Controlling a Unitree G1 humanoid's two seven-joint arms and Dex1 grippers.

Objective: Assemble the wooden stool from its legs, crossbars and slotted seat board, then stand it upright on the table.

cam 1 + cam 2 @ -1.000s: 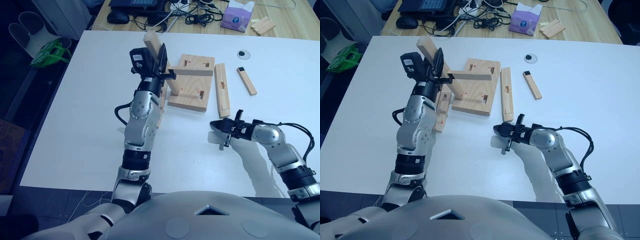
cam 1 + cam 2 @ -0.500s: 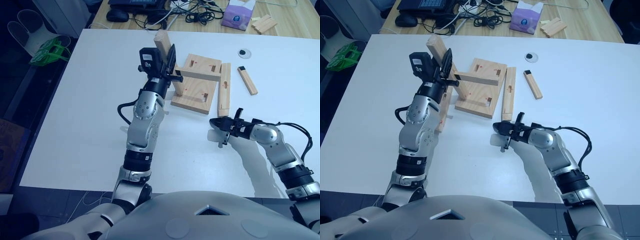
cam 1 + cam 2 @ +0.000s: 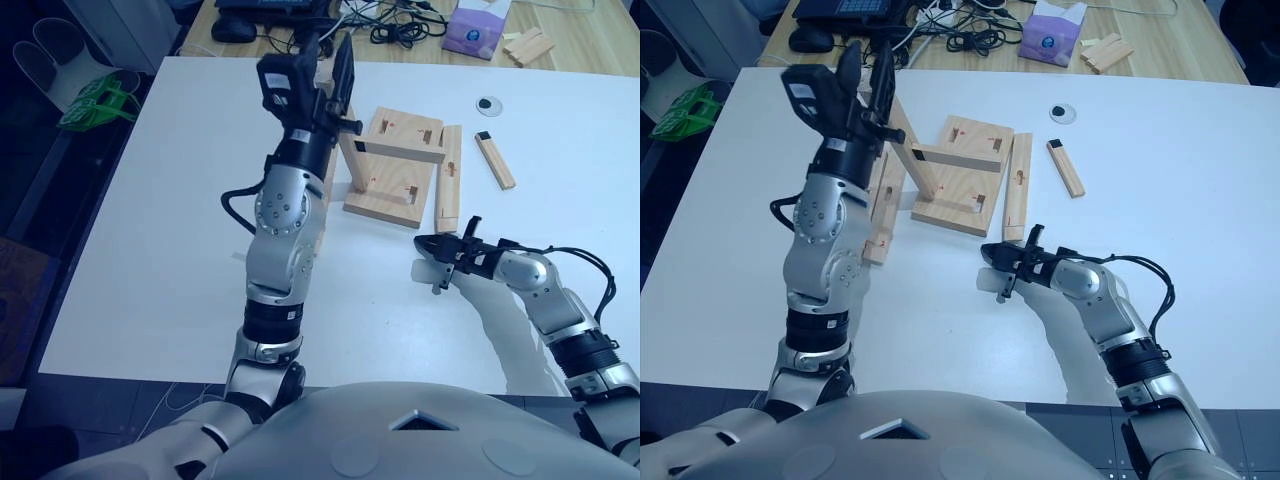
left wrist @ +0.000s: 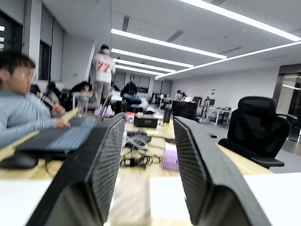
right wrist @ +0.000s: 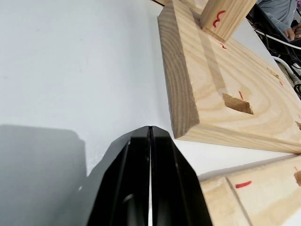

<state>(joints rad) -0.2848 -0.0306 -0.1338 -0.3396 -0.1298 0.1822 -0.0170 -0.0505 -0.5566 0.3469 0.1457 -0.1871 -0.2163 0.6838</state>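
At nine o'clock of the seat board [image 3: 395,185], left end effector part open above a tilted leg [image 3: 353,165] (crossbar [image 3: 400,150] joined), right end effector [image 3: 425,245] clenched empty at five o'clock. Could lever the crossbar loose if overtilted.

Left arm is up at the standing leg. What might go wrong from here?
The leg at the left gripper carries a crossbar with a free end; a tug may twist it off the seat board. The shut right gripper lies near the board's edge and may shove it.
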